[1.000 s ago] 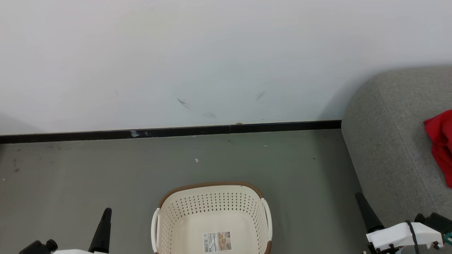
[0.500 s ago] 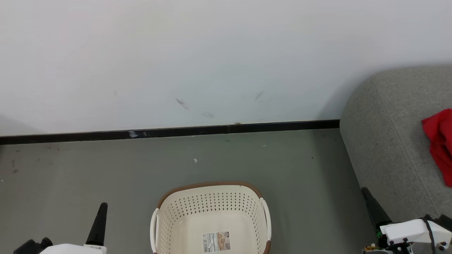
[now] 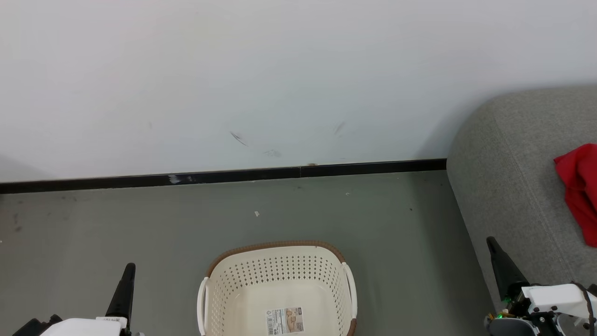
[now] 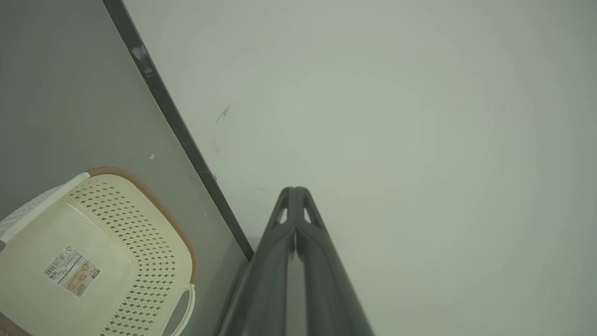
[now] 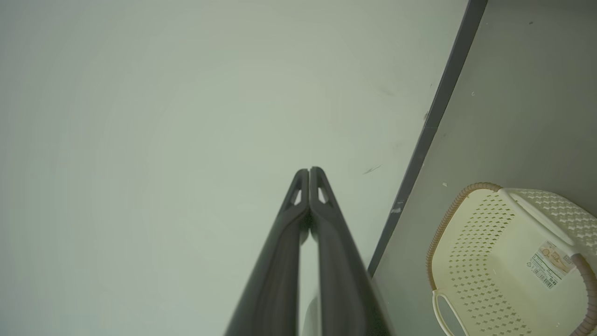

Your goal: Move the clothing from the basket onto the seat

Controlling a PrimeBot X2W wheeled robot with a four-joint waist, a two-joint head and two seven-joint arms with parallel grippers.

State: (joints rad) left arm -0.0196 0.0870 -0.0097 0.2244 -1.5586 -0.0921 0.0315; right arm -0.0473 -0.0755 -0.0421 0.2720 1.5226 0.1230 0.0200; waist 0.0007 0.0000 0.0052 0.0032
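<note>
Two risks stand out from here. First, the basket (image 3: 280,244) looks empty: its pale bottom is bare apart from the paper label (image 3: 284,321). A further reach into it would likely close on nothing, or knock the rim and push the light basket across the floor (image 3: 140,224). Second, the right gripper (image 3: 490,241) hangs just beside the seat's (image 3: 503,186) near left edge. A careless swing of that arm could drag along the upholstery or disturb the cloth.

The red clothing (image 3: 577,186) lies bunched on top of the seat, well in from that left edge. The picture's border cuts it off, so I cannot tell how much of it there is or how securely it sits.

Both pincers are pressed together and hold nothing. The left gripper (image 3: 129,268) points up over the floor to the basket's left, touching nothing. In each wrist view the two dark fingers meet at the tips against the plain wall (image 3: 280,70).
</note>
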